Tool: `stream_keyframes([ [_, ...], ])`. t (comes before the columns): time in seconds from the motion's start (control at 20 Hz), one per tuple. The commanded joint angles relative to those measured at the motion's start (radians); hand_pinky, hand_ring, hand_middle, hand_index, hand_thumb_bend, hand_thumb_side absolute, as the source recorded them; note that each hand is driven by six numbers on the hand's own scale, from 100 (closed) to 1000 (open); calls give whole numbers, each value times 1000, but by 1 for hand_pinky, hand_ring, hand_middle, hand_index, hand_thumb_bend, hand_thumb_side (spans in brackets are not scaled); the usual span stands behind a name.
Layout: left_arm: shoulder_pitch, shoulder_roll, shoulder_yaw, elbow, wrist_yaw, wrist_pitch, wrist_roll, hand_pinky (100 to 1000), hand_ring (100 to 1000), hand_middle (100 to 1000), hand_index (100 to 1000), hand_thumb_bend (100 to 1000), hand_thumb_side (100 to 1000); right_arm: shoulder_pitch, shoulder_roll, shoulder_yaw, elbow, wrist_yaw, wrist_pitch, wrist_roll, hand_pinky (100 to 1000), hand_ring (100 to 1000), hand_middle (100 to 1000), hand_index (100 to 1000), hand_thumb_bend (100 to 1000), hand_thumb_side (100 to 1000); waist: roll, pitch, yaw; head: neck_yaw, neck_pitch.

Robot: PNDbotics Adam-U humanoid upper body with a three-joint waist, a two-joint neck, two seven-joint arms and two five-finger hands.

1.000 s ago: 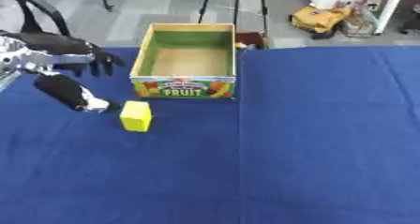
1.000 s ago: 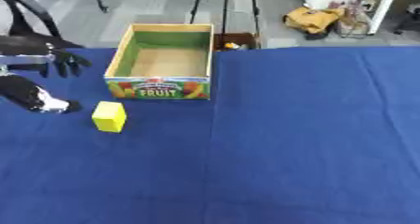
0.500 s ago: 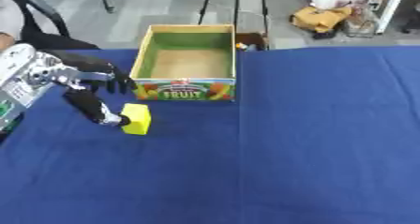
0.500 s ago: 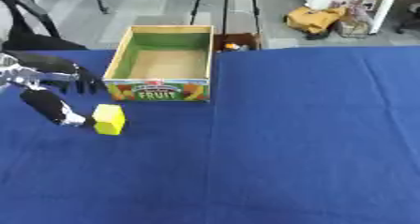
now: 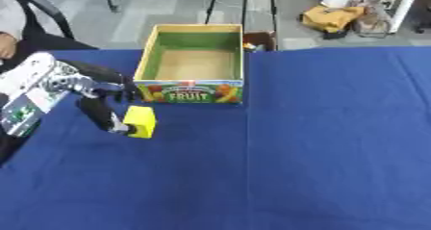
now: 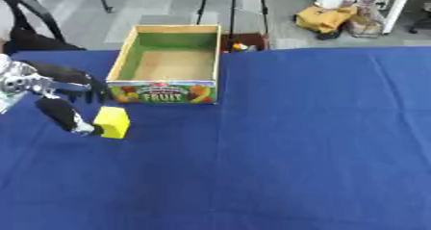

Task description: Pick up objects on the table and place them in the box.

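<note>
A: What's left of the box?
B: The left hand [image 5: 97, 99] — thumb tip touching the yellow block [image 5: 140, 121], other fingers spread above, not closed round it.
A: And the block?
B: On the blue table [image 5: 320, 142], just in front of the box's left front corner.
A: The box [image 5: 192, 63] itself?
B: Open, green inside — bare cardboard floor showing.

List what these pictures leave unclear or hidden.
- Left hand: whether its thumb touches the yellow block; blurred in both views.
- Block's left face: hidden by the thumb.
- Small things behind the box: too small to name.
- Right hand: in no view.
</note>
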Motion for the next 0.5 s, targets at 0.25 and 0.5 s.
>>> stream_keyframes([
  [0.25, -32, 1, 6, 27, -107, -44, 33, 649, 792, 820, 968, 358, 619, -16, -9, -5, -15, -11, -3, 2, 724, 806, 558, 833, 100, 895, -1, -11, 0, 7, -17],
  [0.5, -34, -2, 6, 37, -113, -52, 40, 649, 792, 820, 968, 358, 619, -16, -9, -5, -15, -12, -3, 3, 724, 806, 558, 833, 100, 895, -1, -10, 0, 7, -18],
])
